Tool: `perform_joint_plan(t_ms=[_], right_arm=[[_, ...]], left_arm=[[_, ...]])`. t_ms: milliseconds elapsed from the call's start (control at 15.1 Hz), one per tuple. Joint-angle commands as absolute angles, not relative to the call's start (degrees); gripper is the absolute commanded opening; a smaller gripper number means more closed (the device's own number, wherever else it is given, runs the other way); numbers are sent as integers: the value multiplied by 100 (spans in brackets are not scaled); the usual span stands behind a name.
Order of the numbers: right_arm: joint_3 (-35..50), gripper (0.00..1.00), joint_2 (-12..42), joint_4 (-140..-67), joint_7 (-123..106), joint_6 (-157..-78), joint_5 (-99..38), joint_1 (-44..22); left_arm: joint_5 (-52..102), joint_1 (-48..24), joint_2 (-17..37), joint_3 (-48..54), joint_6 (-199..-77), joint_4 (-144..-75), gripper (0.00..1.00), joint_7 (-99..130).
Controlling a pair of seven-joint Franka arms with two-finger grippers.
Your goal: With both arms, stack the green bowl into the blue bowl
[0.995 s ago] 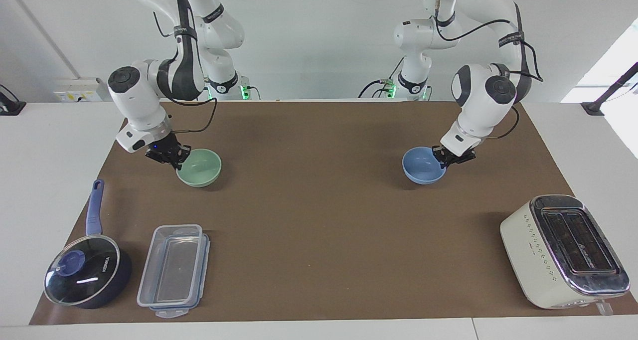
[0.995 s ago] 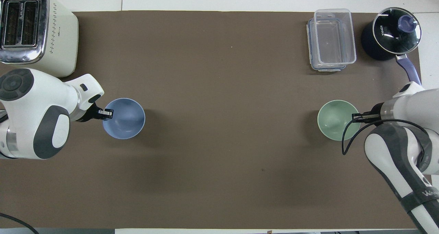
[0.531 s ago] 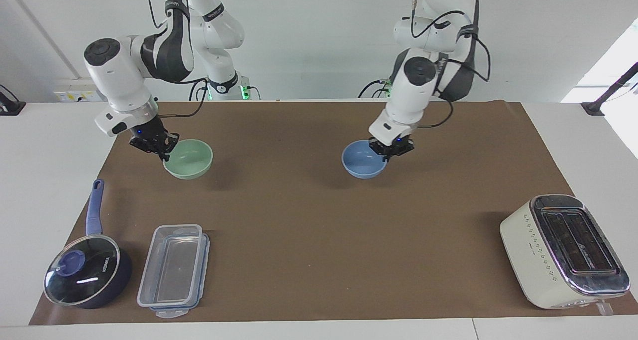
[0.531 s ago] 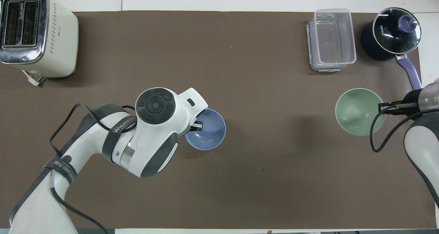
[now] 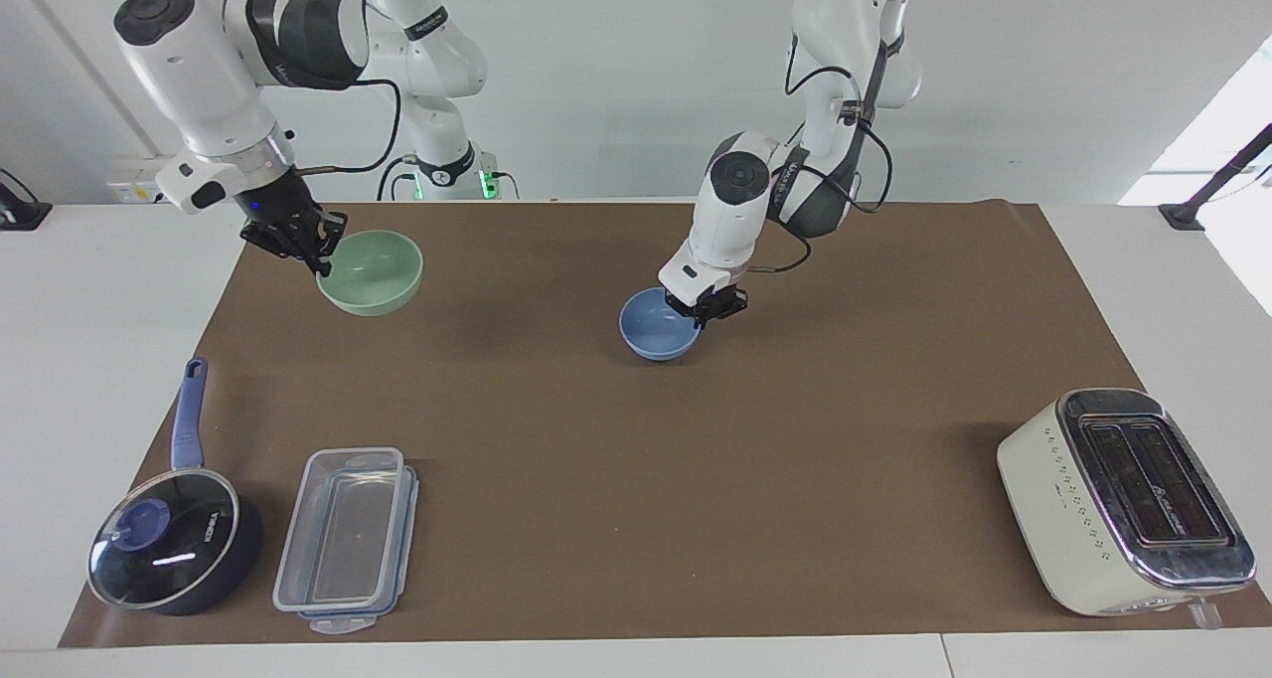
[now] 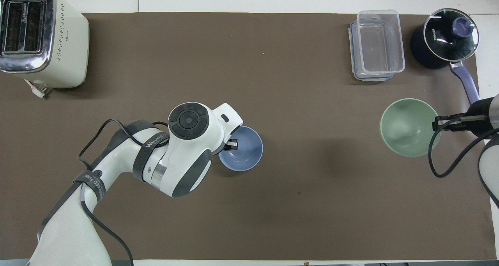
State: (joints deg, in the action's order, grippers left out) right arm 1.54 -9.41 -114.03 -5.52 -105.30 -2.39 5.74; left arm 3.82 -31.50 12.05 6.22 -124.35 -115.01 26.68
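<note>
The pale green bowl (image 5: pixel 378 270) hangs in the air over the mat's end by the right arm, upright. My right gripper (image 5: pixel 318 244) is shut on its rim; both also show in the overhead view, the bowl (image 6: pixel 407 127) and the gripper (image 6: pixel 438 123). The light blue bowl (image 5: pixel 651 332) is near the middle of the mat, low, and I cannot tell whether it touches the mat. My left gripper (image 5: pixel 703 310) is shut on its rim. In the overhead view the left gripper (image 6: pixel 232 143) sits at the blue bowl's (image 6: pixel 245 155) edge, part of the bowl hidden under the wrist.
A cream toaster (image 5: pixel 1123 499) stands far from the robots toward the left arm's end. A dark blue saucepan with glass lid (image 5: pixel 174 549) and a clear plastic container (image 5: pixel 348 539) stand far from the robots toward the right arm's end. A brown mat (image 5: pixel 636 479) covers the table.
My left gripper carried the blue bowl from the left arm's end to the middle of the mat. My right gripper lifted the green bowl higher.
</note>
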Motion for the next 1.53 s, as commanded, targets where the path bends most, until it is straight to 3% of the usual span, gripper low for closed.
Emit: perform_joint_plan(t_ms=[0, 66, 398, 531, 796, 995, 1459], right_arm=[[228, 0, -712, -10830, -404, -10056, -151, 484], [316, 0, -660, -10706, -387, -9968, -54, 422], [360, 0, -405, -10179, -114, -9625, 114, 158], [378, 0, -404, -10160, -10, -9607, 106, 158], [378, 0, -387, -10160, 779, -9563, 18, -218], [404, 0, -212, -10108, 1676, -9659, -9, -702], [404, 0, 535, -10168, 3488, -10896, -852, -2046]], left_arm=[[510, -3252, 1151, 527, -12603, -11584, 10, 2566], [510, -3261, 1151, 519, -12612, -11584, 99, 2593], [553, -2946, 731, 519, -11965, -11392, 100, 2514], [693, -2342, 423, 510, -11167, -10989, 100, 1894], [800, -804, 352, 475, -9671, -9890, 100, 618], [686, -20, 264, 457, -9299, -9615, 100, -43], [88, 132, 185, 457, -9264, -9545, 100, -79]])
